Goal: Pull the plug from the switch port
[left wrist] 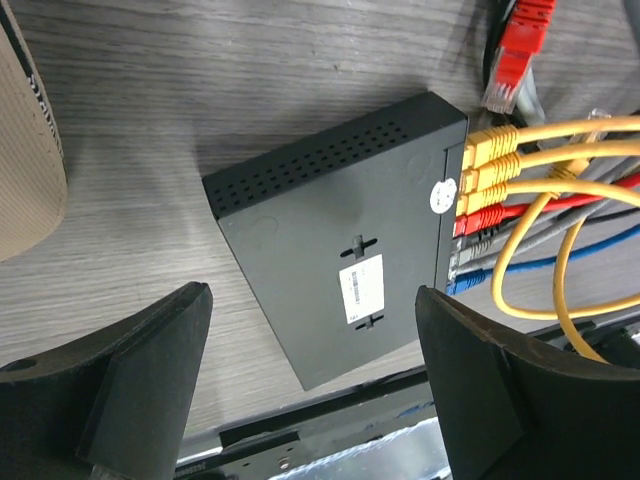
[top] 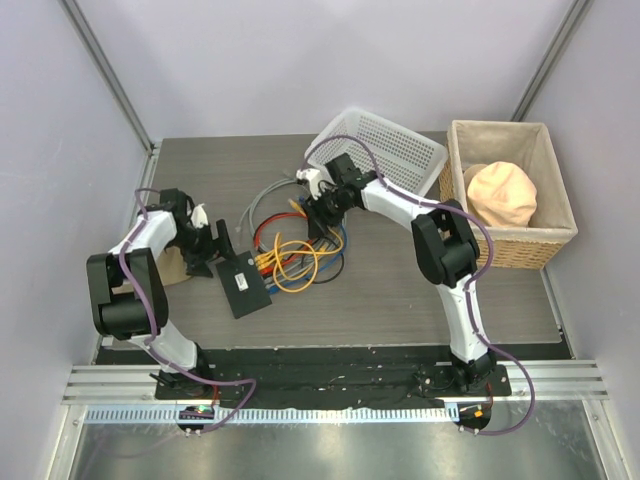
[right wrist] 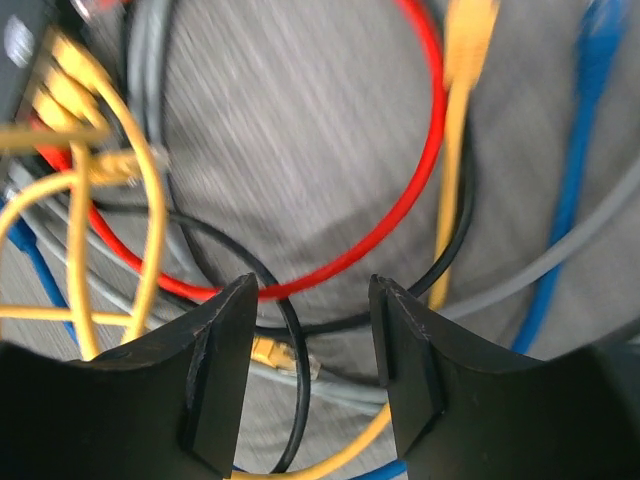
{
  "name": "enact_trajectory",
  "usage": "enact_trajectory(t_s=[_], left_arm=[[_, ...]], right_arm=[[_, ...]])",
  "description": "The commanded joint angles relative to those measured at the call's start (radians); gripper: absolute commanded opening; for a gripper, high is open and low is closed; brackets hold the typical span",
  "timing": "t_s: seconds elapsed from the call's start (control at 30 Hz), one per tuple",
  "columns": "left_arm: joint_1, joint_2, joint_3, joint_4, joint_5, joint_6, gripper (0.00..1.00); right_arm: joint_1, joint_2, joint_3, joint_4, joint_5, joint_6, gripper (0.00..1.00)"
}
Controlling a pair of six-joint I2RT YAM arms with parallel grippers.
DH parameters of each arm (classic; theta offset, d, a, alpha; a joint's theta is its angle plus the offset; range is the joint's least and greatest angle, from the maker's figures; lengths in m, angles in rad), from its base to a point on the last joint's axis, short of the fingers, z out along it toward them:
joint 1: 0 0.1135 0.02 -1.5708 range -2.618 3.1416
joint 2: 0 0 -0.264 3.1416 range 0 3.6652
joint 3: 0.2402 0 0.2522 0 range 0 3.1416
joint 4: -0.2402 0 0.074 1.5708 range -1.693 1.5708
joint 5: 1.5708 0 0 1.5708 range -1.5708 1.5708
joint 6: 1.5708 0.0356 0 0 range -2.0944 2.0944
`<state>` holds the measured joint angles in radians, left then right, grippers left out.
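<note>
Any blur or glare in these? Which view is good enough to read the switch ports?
Right wrist: motion-blurred, cables smeared, worst at upper left; both pincers look fairly sharp. Left wrist: crisp on the switch and its plugs, soft shadow to the box's upper left; use this one. Top external: even light, mild sheen on the metal strip.

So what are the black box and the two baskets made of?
The switch: matte black, metal or plastic, with vent holes punched in. The white basket: probably moulded plastic, an open lattice. The tan basket: apparently woven wicker, cloth-lined.
</note>
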<state>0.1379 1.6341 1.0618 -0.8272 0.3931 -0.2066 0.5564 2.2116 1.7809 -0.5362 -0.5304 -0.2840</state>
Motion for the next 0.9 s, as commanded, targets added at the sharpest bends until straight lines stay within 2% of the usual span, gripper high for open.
enact_trajectory(t_s=[0.0,0.27,0.53,0.67,0.87], left_arm=[[-0.003,0.032,0.012,0.077,0.007,-0.054,0.87],[-0.067,0.110,0.058,0.180,-0.020,-0.047,0.84],[-0.222,0.198,0.113,0.207,0.038,-0.054,0.84],[-0.231,0.178,0.118,0.203,-0.031,-0.057,0.85],[-0.143,0.035,0.142,0.108,-0.121,-0.043,0.88]], right_arm=[[0.000,-0.064,-0.103,0.028,0.029,0.045,0.58],[0.010,-0.207,-0.362,0.035,-0.060,0.085,0.60],[0.043,-0.401,-0.552,0.053,0.007,0.075,0.63],[0.040,-0.440,-0.548,0.025,0.072,0.039,0.65],[0.031,-0.417,-0.336,-0.091,0.073,-0.053,0.67]])
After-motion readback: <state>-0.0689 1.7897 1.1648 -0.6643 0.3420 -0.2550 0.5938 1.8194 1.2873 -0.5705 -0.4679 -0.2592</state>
